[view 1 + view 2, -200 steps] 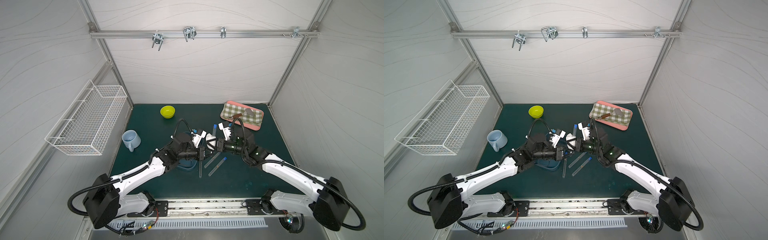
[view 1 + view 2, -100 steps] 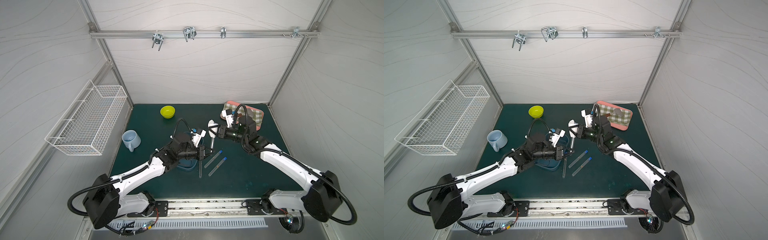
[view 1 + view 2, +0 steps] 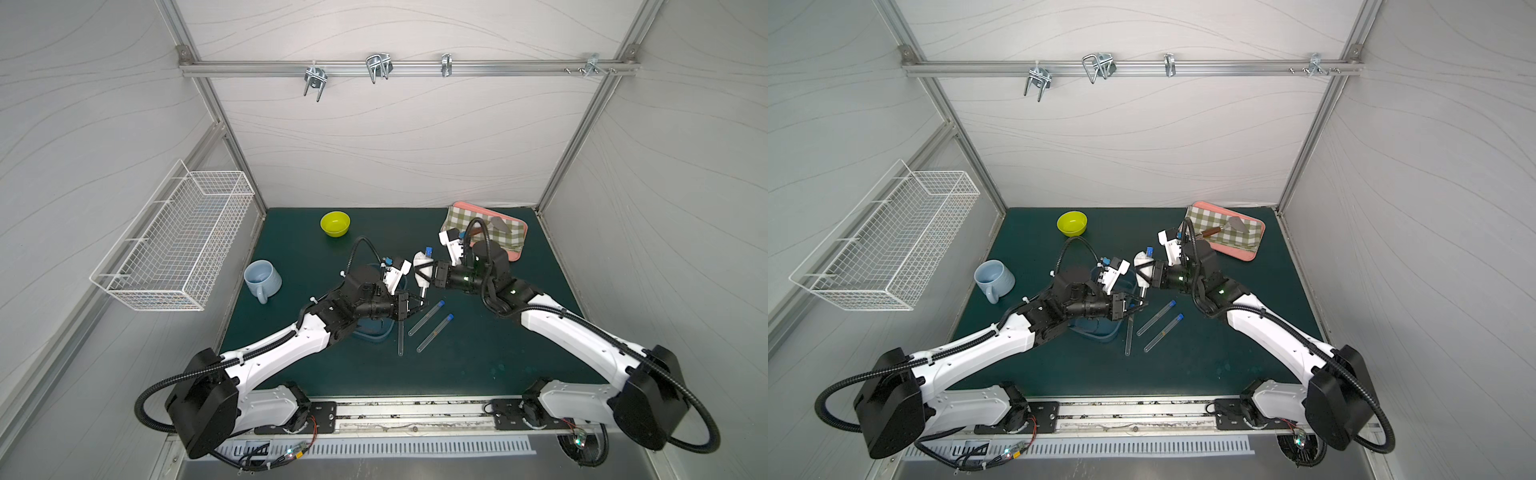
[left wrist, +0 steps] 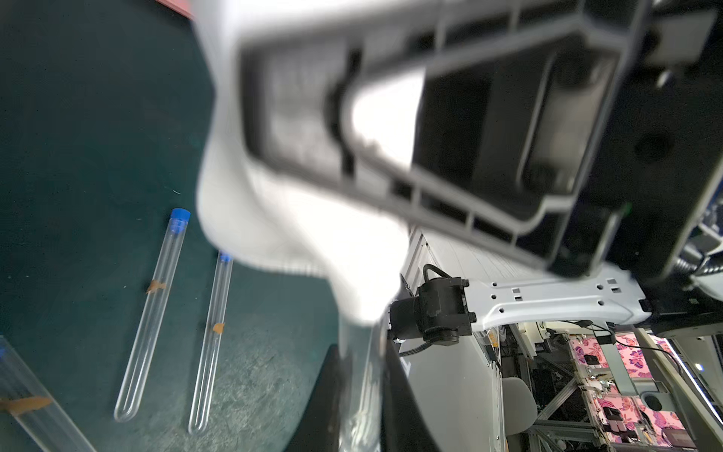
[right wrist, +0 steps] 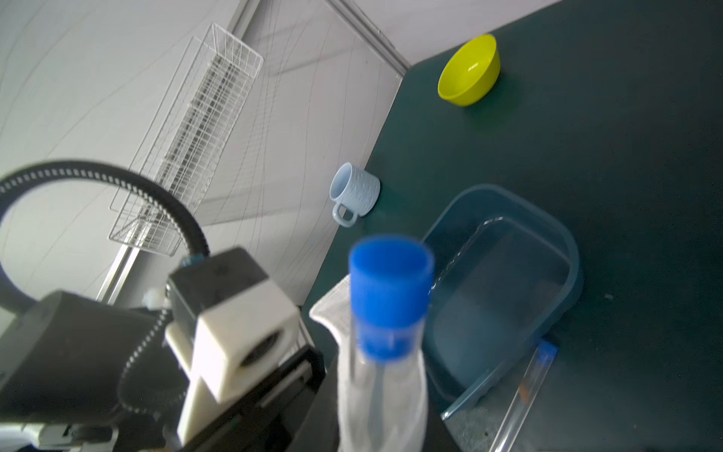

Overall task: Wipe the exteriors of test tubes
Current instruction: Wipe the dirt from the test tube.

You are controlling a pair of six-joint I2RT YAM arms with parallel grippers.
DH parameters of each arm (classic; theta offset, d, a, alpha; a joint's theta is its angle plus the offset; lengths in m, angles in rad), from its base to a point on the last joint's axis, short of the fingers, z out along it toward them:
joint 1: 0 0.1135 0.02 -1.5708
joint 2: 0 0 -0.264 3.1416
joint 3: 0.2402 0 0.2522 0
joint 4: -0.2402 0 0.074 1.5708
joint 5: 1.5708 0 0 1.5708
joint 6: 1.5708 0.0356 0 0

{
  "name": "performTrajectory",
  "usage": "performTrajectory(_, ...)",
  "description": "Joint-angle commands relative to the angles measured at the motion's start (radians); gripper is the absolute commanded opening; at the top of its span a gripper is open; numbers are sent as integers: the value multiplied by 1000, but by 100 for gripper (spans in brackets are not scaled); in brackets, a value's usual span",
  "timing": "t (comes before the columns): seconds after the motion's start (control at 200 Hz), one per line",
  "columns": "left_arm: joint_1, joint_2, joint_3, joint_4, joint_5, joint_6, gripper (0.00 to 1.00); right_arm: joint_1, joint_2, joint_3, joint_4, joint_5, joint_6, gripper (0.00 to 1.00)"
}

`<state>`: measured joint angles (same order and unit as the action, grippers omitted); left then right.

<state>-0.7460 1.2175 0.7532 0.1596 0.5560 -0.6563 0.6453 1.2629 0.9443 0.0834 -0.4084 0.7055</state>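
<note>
Left gripper [image 3: 411, 308] clenched on the lower end of the held test tube [image 5: 391, 297], cap toward 12 o'clock. The white cloth [image 3: 419, 262], pinched round the glass by the right gripper [image 3: 428, 275], has come back down from over the blue cap [image 3: 428, 251] to just below it, so the wiping is still going on. Three spare test tubes [image 3: 426, 318] lie on the mat [image 3: 478, 365] around 5 o'clock of the left jaws; glass under the cloth is hidden.

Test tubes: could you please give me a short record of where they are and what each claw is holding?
Held tube: clear blue-capped test tube, lifted off the mat
Left claw: shut on its lower end
Right claw: shut on white cloth wrapped around it
On dark green mat: three more clear capped tubes, lying flat near a translucent blue tub
</note>
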Motion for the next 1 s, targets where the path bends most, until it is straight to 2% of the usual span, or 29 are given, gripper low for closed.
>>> performTrajectory(0.0, 3, -33, 37, 64, 15, 20, 7, -46, 39, 71, -50, -19, -51, 21)
performTrajectory(0.19, 3, -44, 46, 49, 11, 26, 7, -33, 15, 12, 25, -34, 27, 21)
performTrajectory(0.49, 3, -41, 35, 52, 7, 21, 7, 112, -93, -152, 65, 112, 106, 20)
performTrajectory(0.61, 3, -41, 31, 64, 6, 12, 7, 95, -87, -132, 33, 118, 75, 20)
performTrajectory(0.845, 3, -52, 25, 65, 3, 9, 7, 9, -17, 20, -13, 35, 4, 20)
performTrajectory(0.995, 3, -49, 33, 66, 1, 9, 7, 32, -30, -21, 22, 36, 41, 20)
